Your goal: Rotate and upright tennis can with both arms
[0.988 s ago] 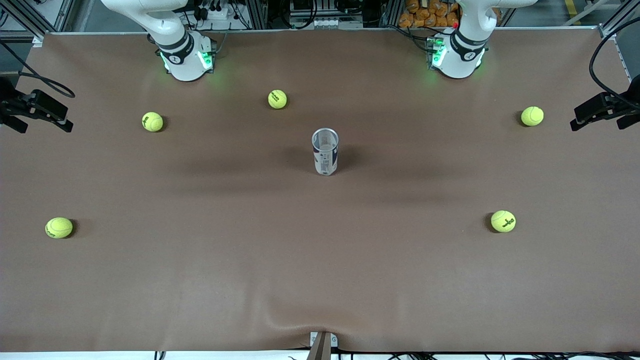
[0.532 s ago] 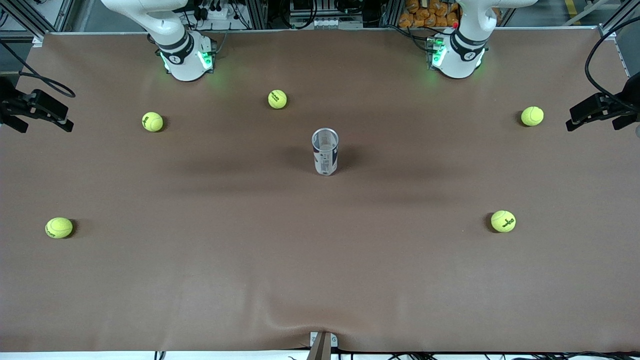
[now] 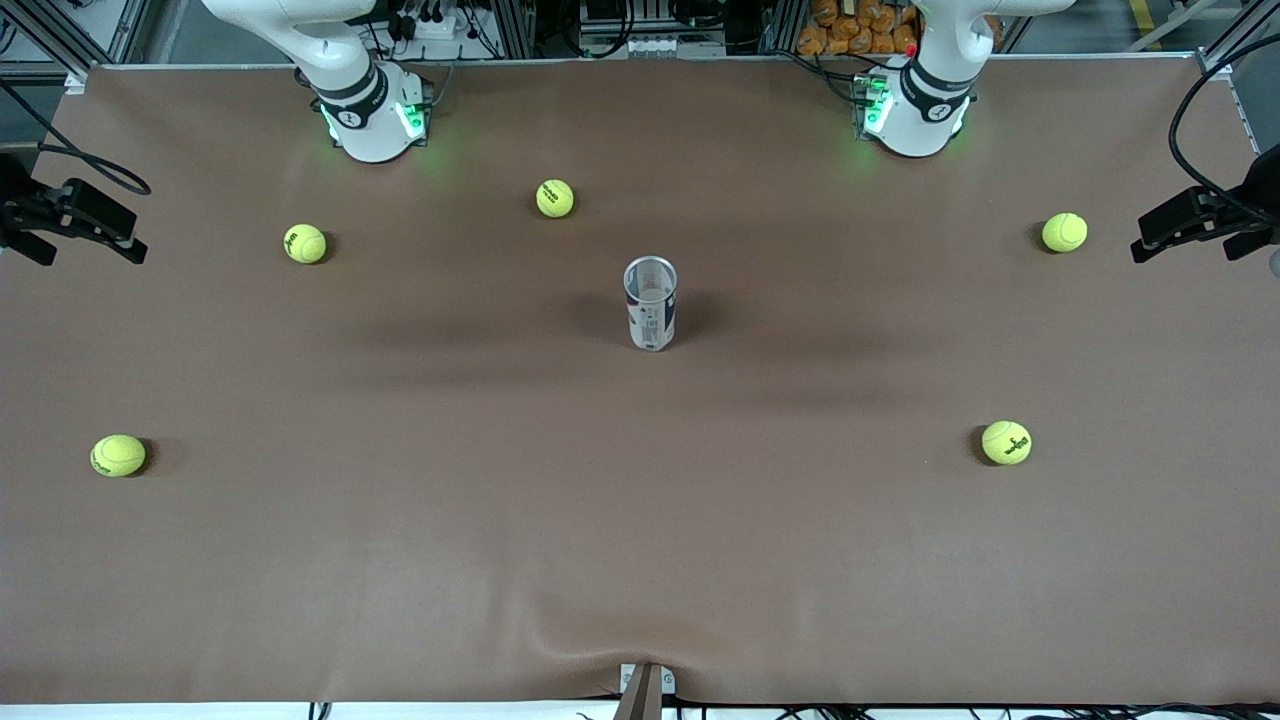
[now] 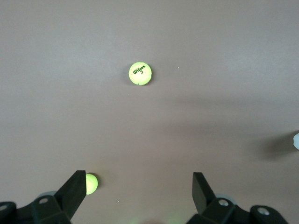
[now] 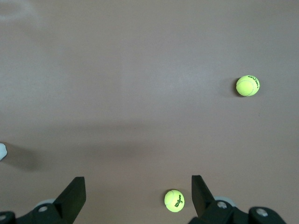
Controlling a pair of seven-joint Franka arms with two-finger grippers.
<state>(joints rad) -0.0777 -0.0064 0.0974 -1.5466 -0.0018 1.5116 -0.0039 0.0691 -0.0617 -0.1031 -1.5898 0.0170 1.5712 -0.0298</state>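
You see the tennis can [image 3: 650, 303] upright mid-worktop [image 3: 640, 520]. Left tool [image 4: 139, 192] and right tool [image 5: 138, 195] hang spread wide, empty, above opposite worktop ends.

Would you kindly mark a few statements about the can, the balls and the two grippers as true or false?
1. The tennis can stands upright in the middle of the table. True.
2. The left gripper is shut on the can. False: it is open, up over bare table at the left arm's end, holding nothing.
3. Five tennis balls lie on the table. True.
4. A ball sits inside the can. False: the can looks empty through its open top.
5. The right gripper is open. True.
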